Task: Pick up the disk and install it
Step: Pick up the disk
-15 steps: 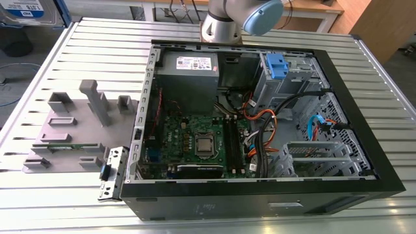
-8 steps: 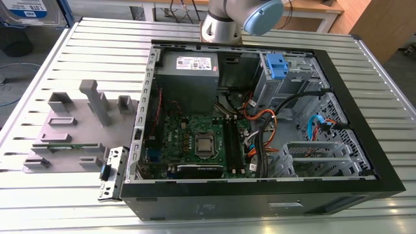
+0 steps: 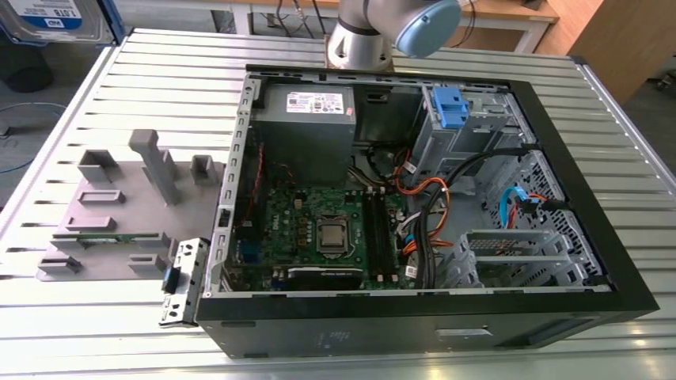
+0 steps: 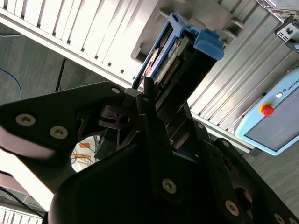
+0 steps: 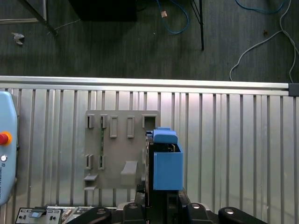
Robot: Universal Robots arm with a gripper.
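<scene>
The disk (image 5: 167, 168), edge-on, its near end hidden between the jaws clamped tight on it.

Open computer case (image 3: 423, 317) on slatted table (image 3: 127, 340). Grey fixture plate (image 3: 116, 198) just beside it, at exterior view's left. Arm (image 3: 370, 39) behind case. Labelled disk (image 3: 53, 20), probably, at upper-left corner.

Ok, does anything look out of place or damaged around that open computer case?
Nothing looks spilled or broken. A grey metal bracket juts out tilted from the open computer case's corner at the exterior view's left; hinged or loose, I cannot tell. The gripper holds the disk straight.
</scene>
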